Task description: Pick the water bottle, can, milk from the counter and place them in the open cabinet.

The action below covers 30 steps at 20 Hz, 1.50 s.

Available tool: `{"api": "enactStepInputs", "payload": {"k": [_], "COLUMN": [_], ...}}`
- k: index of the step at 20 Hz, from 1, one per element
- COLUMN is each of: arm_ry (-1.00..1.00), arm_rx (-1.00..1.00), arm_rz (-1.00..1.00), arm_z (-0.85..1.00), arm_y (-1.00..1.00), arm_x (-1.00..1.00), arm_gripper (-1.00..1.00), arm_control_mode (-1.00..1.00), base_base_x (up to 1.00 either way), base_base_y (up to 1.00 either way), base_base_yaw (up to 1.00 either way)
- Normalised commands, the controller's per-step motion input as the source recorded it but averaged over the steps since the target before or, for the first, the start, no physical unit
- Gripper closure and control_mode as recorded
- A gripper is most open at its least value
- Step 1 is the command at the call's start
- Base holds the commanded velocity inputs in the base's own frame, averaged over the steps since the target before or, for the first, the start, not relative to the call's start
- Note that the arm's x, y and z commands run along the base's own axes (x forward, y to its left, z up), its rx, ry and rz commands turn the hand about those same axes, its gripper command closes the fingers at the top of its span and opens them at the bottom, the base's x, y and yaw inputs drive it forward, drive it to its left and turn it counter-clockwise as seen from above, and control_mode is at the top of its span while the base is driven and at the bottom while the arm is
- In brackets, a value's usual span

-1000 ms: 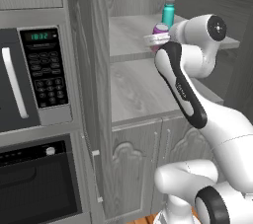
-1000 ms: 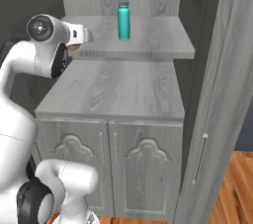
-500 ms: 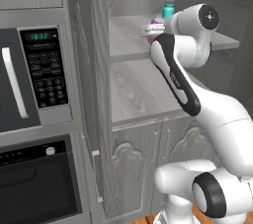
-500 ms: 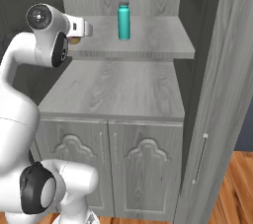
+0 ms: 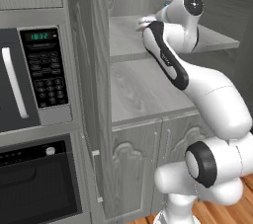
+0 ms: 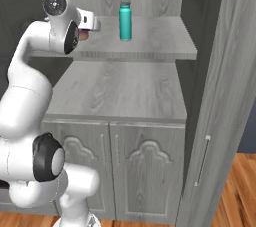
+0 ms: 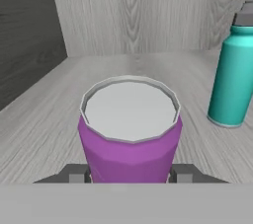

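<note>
My gripper (image 7: 129,173) is shut on the purple can (image 7: 129,139), whose silvery top faces the hand camera. The can hangs just over the upper shelf (image 6: 150,46) of the open cabinet, at its left side. In the right base view the gripper (image 6: 86,31) reaches in over that shelf's left end, with a sliver of the can (image 6: 83,36) showing beneath it. The teal water bottle (image 6: 125,19) with its grey cap stands upright on the same shelf, to the right of the can (image 7: 232,80) and apart from it. The milk and the counter are out of view.
A lower wood-grain ledge (image 6: 120,91) lies under the shelf, above two arched-panel doors (image 6: 145,171). The cabinet's slab door (image 6: 220,96) stands open at the right. A microwave (image 5: 39,70) and an oven (image 5: 39,188) sit left of the cabinet.
The hand has carried the can a little higher and deeper into the cabinet over the upper shelf. The water bottle has stayed in place.
</note>
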Motion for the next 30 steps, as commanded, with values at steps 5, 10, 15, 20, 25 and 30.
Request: {"api": "enactStepInputs", "payload": {"k": [5,10,15,20,25,30], "arm_ry": [0.02,0.00,0.00,0.00,0.00,0.01], "arm_rx": [0.00,0.00,0.00,0.00,0.00,0.00], "arm_rz": [-0.03,-0.03,-0.03,-0.02,-0.02,-0.01], "arm_z": [0.00,-0.01,-0.04,-0.11,-0.19,-0.18], "arm_y": [0.09,0.12,0.13,0.12,0.07,0.00], "arm_x": [0.56,0.50,0.50,0.49,0.48,0.35], "arm_gripper": [1.00,1.00,1.00,1.00,1.00,1.00], "arm_control_mode": [-1.00,-1.00,-1.00,-1.00,-1.00,-1.00], "base_base_x": [0.00,0.00,0.00,0.00,0.00,0.00], "base_base_y": [0.00,0.00,0.00,0.00,0.00,0.00], "base_base_yaw": [0.00,0.00,0.00,0.00,0.00,0.00]}}
